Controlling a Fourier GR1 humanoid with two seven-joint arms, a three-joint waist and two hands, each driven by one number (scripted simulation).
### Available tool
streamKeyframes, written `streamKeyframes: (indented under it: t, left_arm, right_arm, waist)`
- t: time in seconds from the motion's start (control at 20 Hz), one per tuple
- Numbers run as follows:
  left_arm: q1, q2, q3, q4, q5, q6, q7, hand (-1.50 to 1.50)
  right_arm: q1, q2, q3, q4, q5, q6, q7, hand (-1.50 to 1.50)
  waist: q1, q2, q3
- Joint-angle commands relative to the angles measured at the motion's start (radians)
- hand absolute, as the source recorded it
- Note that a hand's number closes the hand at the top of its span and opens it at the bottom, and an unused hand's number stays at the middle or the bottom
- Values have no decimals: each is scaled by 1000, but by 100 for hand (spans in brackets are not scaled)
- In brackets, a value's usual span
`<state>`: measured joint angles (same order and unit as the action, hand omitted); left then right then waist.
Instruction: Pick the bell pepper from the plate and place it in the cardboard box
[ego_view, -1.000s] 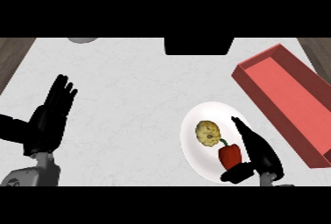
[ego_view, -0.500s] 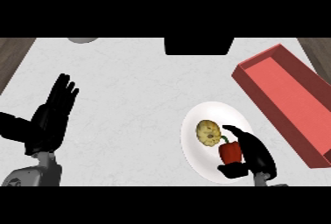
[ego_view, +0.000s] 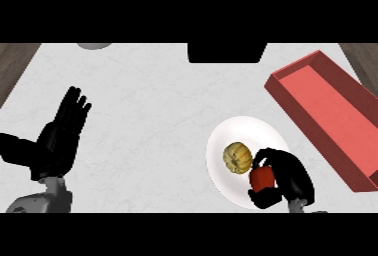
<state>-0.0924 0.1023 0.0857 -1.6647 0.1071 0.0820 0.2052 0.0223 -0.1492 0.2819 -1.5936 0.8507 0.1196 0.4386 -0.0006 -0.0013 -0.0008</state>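
Note:
A red bell pepper (ego_view: 260, 180) lies on the white plate (ego_view: 229, 135) at the lower right. My right hand (ego_view: 289, 175) is curled round the pepper, fingers over its top and thumb under it, hiding much of it. Beside the pepper on the plate sits a yellow, ribbed, round item (ego_view: 237, 157). The red open box (ego_view: 325, 110) stands at the right, just past the plate. My left hand (ego_view: 59, 135) rests open at the left, fingers up.
A dark block (ego_view: 225, 52) sits at the counter's back edge, with a grey round object (ego_view: 94, 45) at the back left. Brown floor shows beyond the counter's left and right corners.
My right hand's fingers went from straight over the plate to curled round the bell pepper. The left hand has not moved.

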Motion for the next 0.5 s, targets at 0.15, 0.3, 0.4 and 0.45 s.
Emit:
streamKeyframes:
  t: [0.15, 0.3, 0.4, 0.45]
  left_arm:
    - [-42, 10, 6, -4, 10, -3, 28, 0]
    - [-48, 11, 13, 46, 12, -12, 11, 0]
    - [-70, 13, 17, 27, 9, 7, 43, 0]
    - [-58, -7, -10, 6, -29, 37, 37, 0]
  right_arm:
    - [-36, 9, 297, -10, 199, -10, -116, 150]
    - [-101, 45, 461, -33, 295, 41, -113, 150]
    - [-69, 48, 513, -95, 341, -2, -115, 150]
    - [-68, -7, 484, -172, 326, 24, -137, 150]
  waist:
    - [15, -1, 0]
    - [14, 1, -1]
    - [1, -2, 0]
    - [-3, -3, 1]
